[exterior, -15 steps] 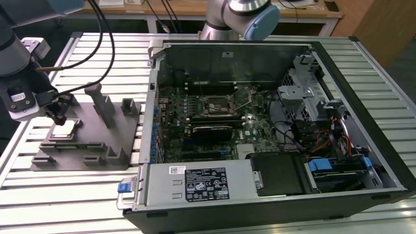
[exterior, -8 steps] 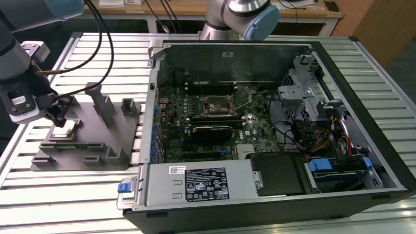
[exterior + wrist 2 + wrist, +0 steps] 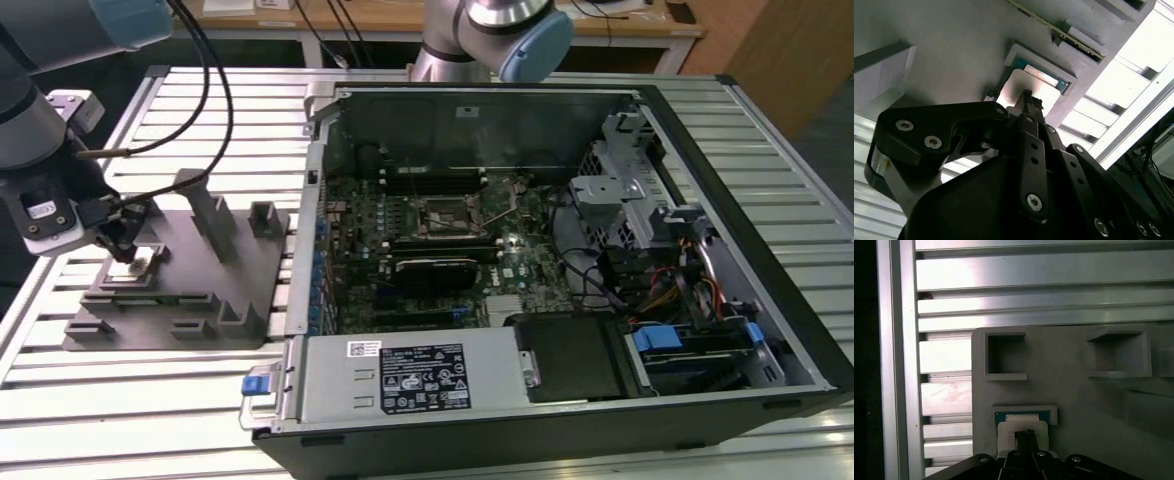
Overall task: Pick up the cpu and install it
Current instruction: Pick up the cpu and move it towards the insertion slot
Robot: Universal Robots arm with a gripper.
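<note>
The cpu (image 3: 134,266), silvery top up, lies seated in a shallow framed recess of the grey block (image 3: 200,300) on the slatted table (image 3: 80,400), which keeps it square for pickup. The gripper (image 3: 123,245) stands directly over it, fingers drawn together, tips at the chip's top face. The open computer case (image 3: 747,200) with its empty socket (image 3: 445,215) sits well apart toward the exterior view's right.

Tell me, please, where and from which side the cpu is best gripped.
Probably from above, by two opposite edges: the cpu lies flat, metal top up, in a shallow walled recess of the grey block, so no sideways approach looks open.
</note>
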